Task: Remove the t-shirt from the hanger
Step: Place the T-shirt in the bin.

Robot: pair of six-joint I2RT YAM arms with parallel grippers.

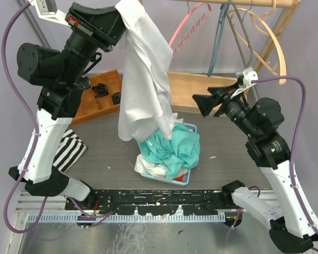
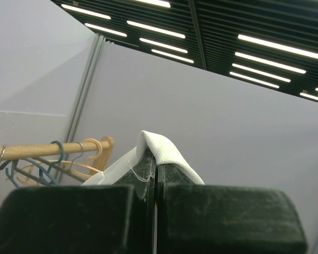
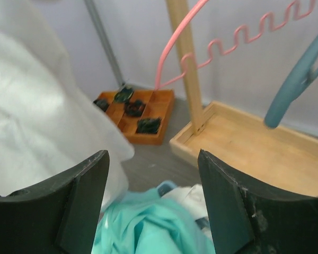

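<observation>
Left gripper (image 1: 122, 18) is up high, clenched tight on a fold of the white t-shirt (image 1: 143, 79). The shirt hangs straight down from it, its lower end hanging above the teal clothes (image 1: 175, 148) in the basket (image 1: 186, 180). The pink hanger (image 1: 188, 26) sits on the rail just beside it. Right gripper (image 1: 199, 105) has its jaws spread wide, grasping nothing, pointed at the cloth.

Left claw (image 2: 156, 165) tight, right claw (image 3: 152, 161) wide
</observation>
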